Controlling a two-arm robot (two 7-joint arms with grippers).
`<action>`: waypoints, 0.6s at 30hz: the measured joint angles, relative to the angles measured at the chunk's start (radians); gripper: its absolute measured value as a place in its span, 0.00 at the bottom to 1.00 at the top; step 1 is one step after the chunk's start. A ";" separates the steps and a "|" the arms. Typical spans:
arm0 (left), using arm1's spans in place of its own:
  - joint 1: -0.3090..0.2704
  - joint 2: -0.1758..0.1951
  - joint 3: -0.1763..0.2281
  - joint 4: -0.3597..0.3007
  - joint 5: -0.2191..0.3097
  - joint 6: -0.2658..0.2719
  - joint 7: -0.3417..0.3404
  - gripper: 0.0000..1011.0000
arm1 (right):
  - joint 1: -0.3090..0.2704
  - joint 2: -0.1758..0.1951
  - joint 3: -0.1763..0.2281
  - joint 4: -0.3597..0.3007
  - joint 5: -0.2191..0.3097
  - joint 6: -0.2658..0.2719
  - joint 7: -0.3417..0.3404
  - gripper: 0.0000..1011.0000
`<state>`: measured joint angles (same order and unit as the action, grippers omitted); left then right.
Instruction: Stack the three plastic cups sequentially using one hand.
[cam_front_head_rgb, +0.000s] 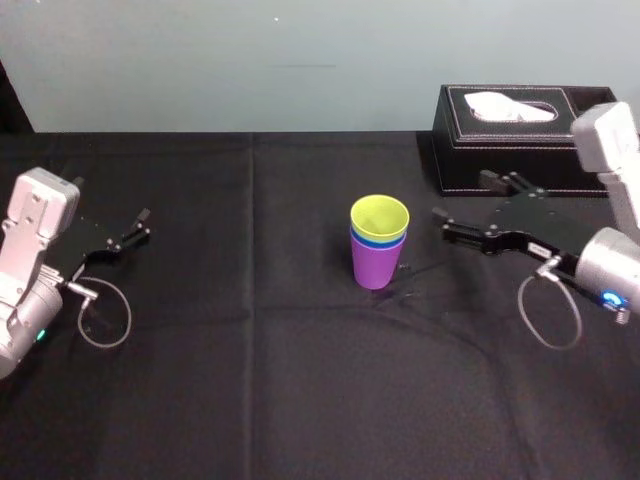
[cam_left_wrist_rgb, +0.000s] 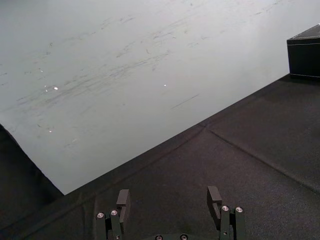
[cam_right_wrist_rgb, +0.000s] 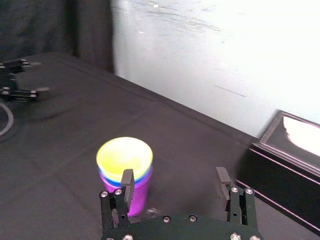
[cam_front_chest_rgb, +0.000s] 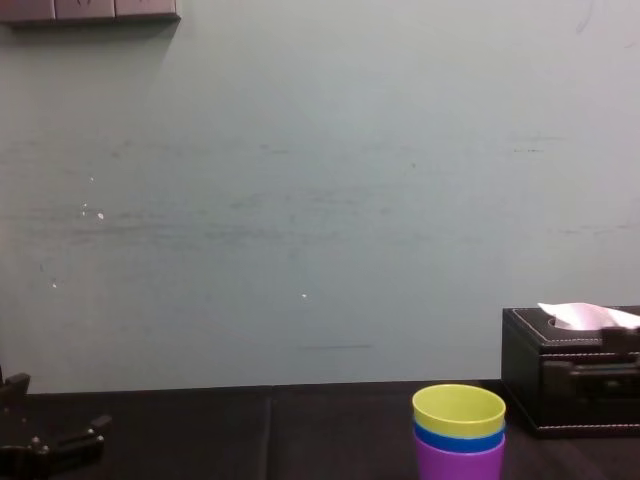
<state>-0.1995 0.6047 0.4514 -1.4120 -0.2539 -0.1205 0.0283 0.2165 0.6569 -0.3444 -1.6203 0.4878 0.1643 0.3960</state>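
The three plastic cups stand nested in one upright stack (cam_front_head_rgb: 379, 250) at the middle of the black table: yellow-green (cam_right_wrist_rgb: 123, 154) inside blue, blue inside purple (cam_front_chest_rgb: 459, 458). My right gripper (cam_front_head_rgb: 461, 197) hovers just to the right of the stack, open, a small gap apart from it, with nothing between its fingers (cam_right_wrist_rgb: 127, 179). In the right wrist view the stack sits ahead of one finger, off the gripper's centre (cam_right_wrist_rgb: 175, 177). My left gripper (cam_front_head_rgb: 110, 205) rests far off at the table's left side, open and empty (cam_left_wrist_rgb: 169, 196).
A black tissue box (cam_front_head_rgb: 510, 135) with white tissue stands at the back right, close behind the right gripper. A pale wall (cam_front_chest_rgb: 300, 200) runs along the table's far edge. Black cloth (cam_front_head_rgb: 300, 380) covers the table.
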 joint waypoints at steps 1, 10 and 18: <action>0.000 0.000 0.000 0.000 0.000 0.000 0.000 1.00 | -0.015 0.003 0.016 0.000 0.000 -0.007 -0.009 0.99; 0.000 0.000 0.000 0.000 0.000 0.000 0.000 1.00 | -0.064 0.000 0.072 0.050 -0.018 -0.041 -0.039 0.99; 0.000 0.000 0.000 0.000 0.000 0.000 0.000 1.00 | -0.070 -0.020 0.085 0.109 -0.054 -0.058 -0.051 0.99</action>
<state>-0.1995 0.6047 0.4514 -1.4120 -0.2539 -0.1205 0.0283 0.1467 0.6365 -0.2594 -1.5111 0.4342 0.1065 0.3448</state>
